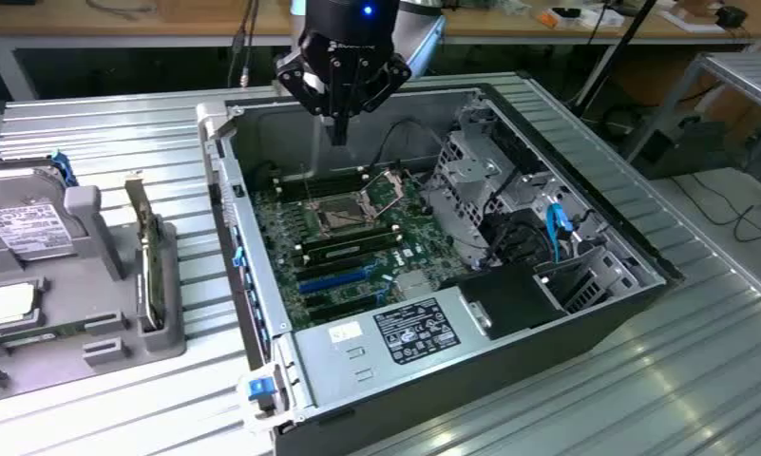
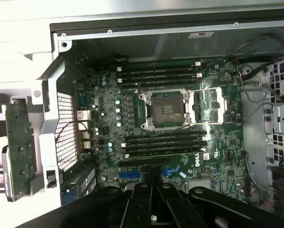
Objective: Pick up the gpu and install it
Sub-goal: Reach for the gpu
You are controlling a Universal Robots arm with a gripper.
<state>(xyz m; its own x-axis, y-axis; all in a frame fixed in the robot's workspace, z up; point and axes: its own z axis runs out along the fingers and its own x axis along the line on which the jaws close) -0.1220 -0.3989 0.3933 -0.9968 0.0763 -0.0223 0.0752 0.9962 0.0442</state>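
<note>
The open black metal computer case (image 1: 583,328) lies with its green motherboard (image 1: 354,249) exposed. Just outside the case wall, a grey plastic tray (image 1: 164,339) holds the thin green gpu card (image 1: 153,274) on edge. The black gripper (image 1: 339,133) hovers above the case, fingers pressed together and empty. Reaching across, it could clip that wall or topple the card

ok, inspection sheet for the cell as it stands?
Surface: ribbed grey metal table carrying an open black computer case and a grey moulded parts holder.
Job's things: thin green gpu card stands on edge in the holder, untouched; blue card slots in the case are empty.
Clutter: grey hard drive with white label in the holder.
Grippers: black gripper shut, empty, above the case's open interior.
Cables: blue cable inside the case.
Surroundings: black floor cables.
</note>
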